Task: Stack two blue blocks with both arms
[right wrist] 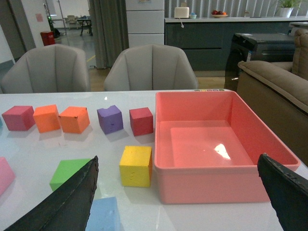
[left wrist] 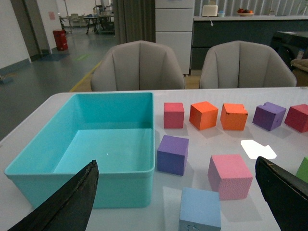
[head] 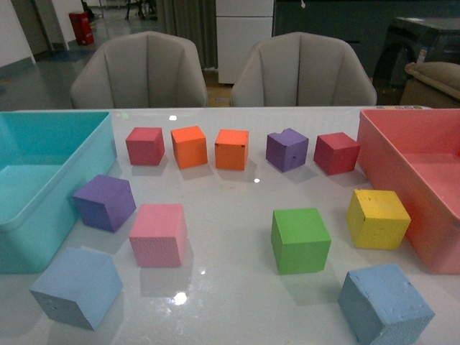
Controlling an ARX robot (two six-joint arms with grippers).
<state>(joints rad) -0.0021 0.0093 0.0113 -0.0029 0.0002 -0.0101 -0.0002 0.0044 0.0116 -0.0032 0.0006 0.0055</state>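
- The paler blue block sits at the lower left of the front view. It rests on the bench, just in front of the turquoise bin and near the pink block.
- The darker blue block sits at the lower right of the same view, below the yellow block and to the right of the green block. The two blue blocks are well apart, each flat on the bench with nothing on top.
- The left claw has its fingers spread wide with nothing between them. Its camera shows the paler blue block close by but untouched.
- The right claw is likewise wide apart and empty. The darker blue block shows beside one finger, not gripped.
- Neither arm appears in the front view.
- Judged from this, the stacking has not begun. Each block has yet to be grasped, and one must then be carried across and set squarely on the other.
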